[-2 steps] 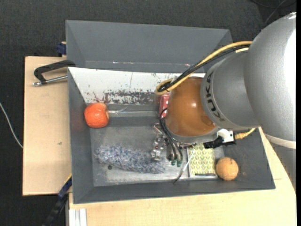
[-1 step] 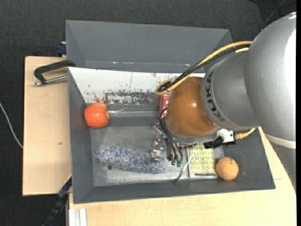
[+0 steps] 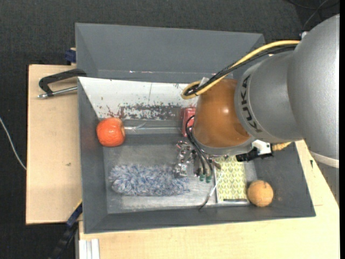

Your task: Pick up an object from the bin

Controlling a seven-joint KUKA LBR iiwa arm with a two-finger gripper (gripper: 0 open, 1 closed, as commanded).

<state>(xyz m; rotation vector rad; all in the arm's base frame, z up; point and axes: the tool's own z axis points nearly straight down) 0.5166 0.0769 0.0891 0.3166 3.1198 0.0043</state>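
One shaggy blue-grey yarn tuft (image 3: 143,179), soft and elongated, lies flat, its right end just beside the gripper (image 3: 185,165). Gripper wide or narrow: cannot tell. Right of the gripper is a flat yellow-green patterned card (image 3: 233,183), then a matte tan ball (image 3: 260,193). Well left is a glossy orange ball (image 3: 110,132). Behind the gripper is something red (image 3: 188,118), mostly hidden. Grey metal bin (image 3: 161,53), floor scuffed. Dark carpet (image 3: 43,15) around.
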